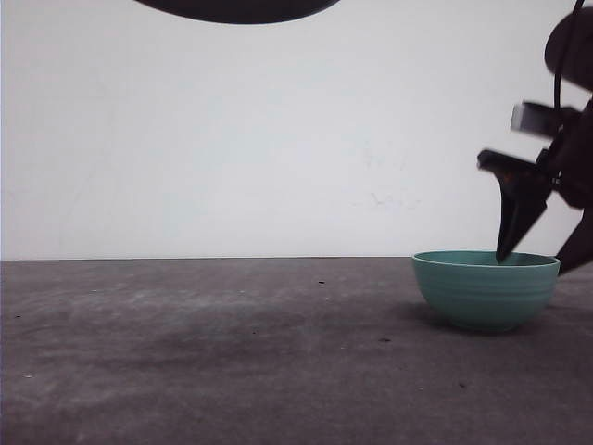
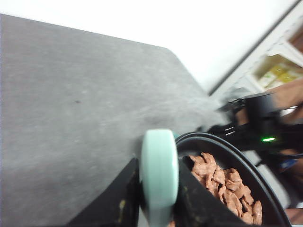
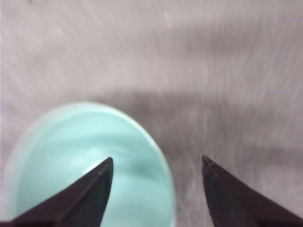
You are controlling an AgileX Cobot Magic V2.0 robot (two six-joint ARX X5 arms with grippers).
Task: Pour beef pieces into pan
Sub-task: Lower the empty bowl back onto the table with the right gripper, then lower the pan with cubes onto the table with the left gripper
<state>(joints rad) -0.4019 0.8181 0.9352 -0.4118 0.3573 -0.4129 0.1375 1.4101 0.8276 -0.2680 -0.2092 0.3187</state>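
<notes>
Between left fingers (image 2: pixel 124 201): pan (image 2: pixel 236 156) handle, beef pieces (image 2: pixel 227 187) inside.

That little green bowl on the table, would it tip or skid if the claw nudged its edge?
The teal bowl probably skids or rocks before tipping: it looks squat, on a narrow foot. It appears empty in the right wrist view, so likely light. The open right gripper has one finger over the rim; its glazed-looking ribbed wall may be slippery.

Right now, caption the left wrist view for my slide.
Left gripper shut on pan handle, beef pieces inside.
</notes>
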